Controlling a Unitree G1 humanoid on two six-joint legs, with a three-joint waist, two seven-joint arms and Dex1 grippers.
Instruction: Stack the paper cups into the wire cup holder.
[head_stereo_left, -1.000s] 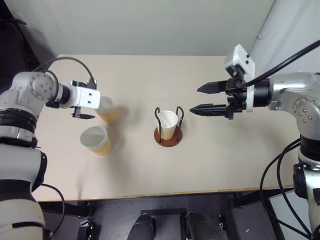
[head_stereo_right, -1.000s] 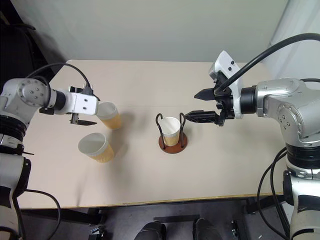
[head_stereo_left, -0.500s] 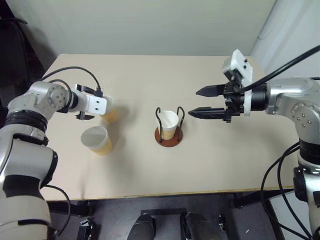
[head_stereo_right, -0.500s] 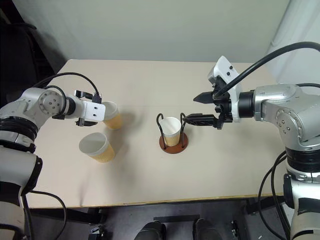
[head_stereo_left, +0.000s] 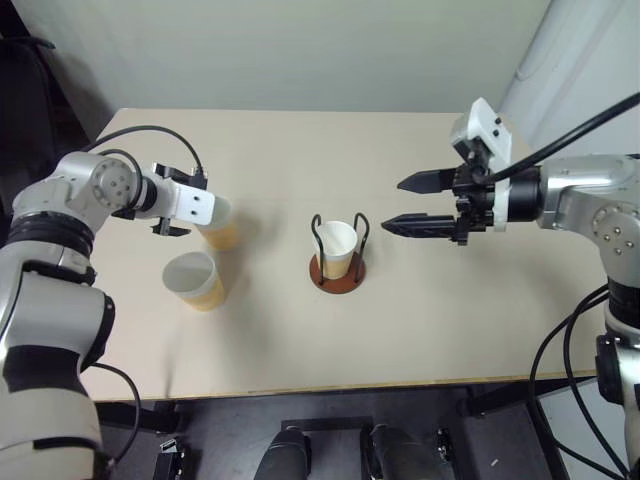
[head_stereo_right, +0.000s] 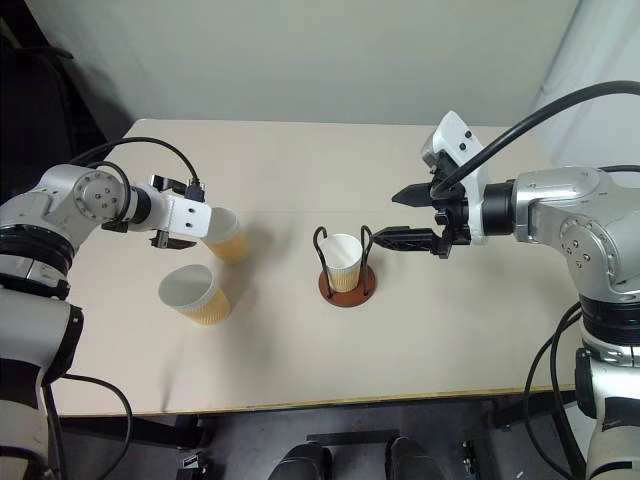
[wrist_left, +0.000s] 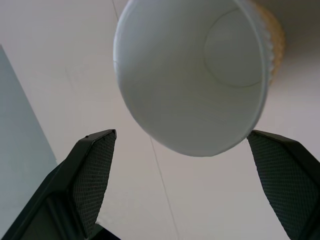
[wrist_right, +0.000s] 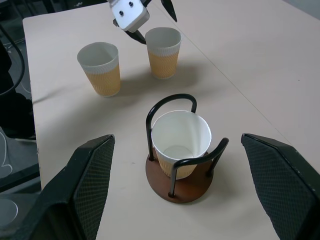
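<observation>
Three paper cups (wrist_right: 180, 142) on beige table (head_stereo_left: 420, 320), all tapered, white inside, ribbed yellow-orange outside; no readable writing. One cup sits in wire cup holder (head_stereo_left: 338, 262), centre of frame: round reddish-brown disc, two black wire loops. Other two cups empty, upright, centre-left. Left gripper (wrist_left: 190, 185) spread wide at mouth of farther cup (head_stereo_left: 217, 221), not touching. Right gripper (head_stereo_left: 404, 205) open, hovering right of holder.

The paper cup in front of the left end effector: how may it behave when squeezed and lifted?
The paper cup is probably light: thin-walled and empty. A hard squeeze may dent its open rim. Standing tall and narrow, it could tip if nudged.
</observation>
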